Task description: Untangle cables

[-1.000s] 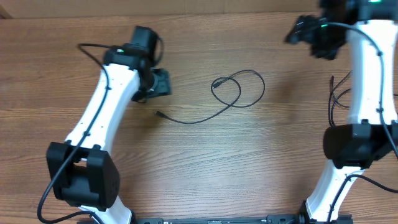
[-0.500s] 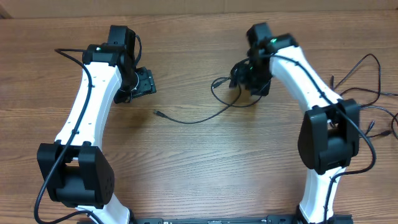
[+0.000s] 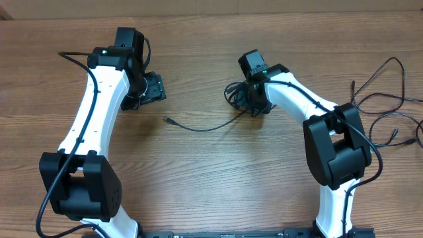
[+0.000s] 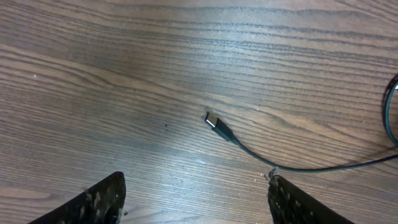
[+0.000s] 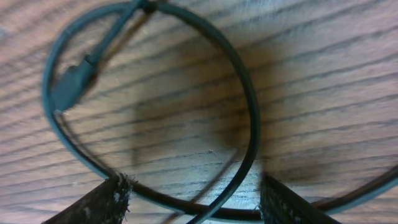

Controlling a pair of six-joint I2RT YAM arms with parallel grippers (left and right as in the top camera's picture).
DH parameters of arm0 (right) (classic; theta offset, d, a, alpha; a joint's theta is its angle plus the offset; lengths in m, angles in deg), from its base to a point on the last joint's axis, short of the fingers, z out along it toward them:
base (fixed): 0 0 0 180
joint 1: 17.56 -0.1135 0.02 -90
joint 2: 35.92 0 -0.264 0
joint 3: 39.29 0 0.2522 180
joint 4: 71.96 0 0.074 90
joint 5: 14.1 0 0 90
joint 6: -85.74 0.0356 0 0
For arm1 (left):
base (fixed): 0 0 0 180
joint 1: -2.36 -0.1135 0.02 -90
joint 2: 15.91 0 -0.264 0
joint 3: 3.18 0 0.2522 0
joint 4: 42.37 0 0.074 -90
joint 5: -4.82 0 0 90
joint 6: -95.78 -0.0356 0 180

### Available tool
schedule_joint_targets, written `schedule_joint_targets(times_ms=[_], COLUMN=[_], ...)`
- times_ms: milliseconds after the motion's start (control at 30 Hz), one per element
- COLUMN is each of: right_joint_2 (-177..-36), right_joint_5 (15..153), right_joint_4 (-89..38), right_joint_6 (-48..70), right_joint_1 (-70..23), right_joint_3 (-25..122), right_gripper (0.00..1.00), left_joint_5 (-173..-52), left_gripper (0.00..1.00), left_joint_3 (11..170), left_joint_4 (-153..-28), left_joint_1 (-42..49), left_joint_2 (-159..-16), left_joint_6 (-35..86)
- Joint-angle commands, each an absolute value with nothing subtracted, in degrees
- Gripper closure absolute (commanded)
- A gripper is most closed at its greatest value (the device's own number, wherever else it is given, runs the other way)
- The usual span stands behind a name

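Black outlying cables (image 3: 396, 59): overhead view only

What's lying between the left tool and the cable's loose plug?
Nothing: in the left wrist view, only bare wooden table separates the left tool from the plug.

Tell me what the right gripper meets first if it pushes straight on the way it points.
Likely the looped black cable: the open right gripper points down at it, the loop's lower arc running between its fingers. The wooden table lies right beneath.
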State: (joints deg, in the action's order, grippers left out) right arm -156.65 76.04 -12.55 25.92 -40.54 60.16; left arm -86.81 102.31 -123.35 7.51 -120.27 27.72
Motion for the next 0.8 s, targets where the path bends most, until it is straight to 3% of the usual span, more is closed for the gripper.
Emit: schedule_joint_targets(times_ms=[0,67,133,267,500,767], right_joint_2=[-156.58,-156.58,-156.58,-156.58,-155.58,-149.0], right_joint_5=[73.05,72.74,72.68,72.55,74.89,77.51], right_joint_4=[-13.08,-13.08,-12.97,-11.33,-4.79,8.8], right_joint_6=[29.15,30.37,31.45,35.27,35.69,27.97], right_joint_1=[-40.8,-40.8,-40.8,-40.8,-40.08,-36.91], right_joint_3=[58.67,58.34,58.13,58.04,63.02,86.71], right_gripper=[0.36,0.46,0.67,0.96,0.96,0.96], left_joint_5=[-86.7,-86.7,-86.7,-86.7,-86.7,-86.72], left_gripper=[0.27,0.27,0.27,0.27,0.27,0.27], left_joint_3=[102.99,102.99,102.99,102.99,102.99,102.99], left_joint_4=[-123.42,-123.42,-123.42,-123.46,-123.57,-123.42], left_joint_1=[7.66,7.66,7.68,7.66,7.66,7.68], left_joint_2=[-119.65,-119.65,-119.65,-119.65,-119.65,-119.65], left_joint_6=[27.65,27.65,27.65,27.65,27.67,27.67])
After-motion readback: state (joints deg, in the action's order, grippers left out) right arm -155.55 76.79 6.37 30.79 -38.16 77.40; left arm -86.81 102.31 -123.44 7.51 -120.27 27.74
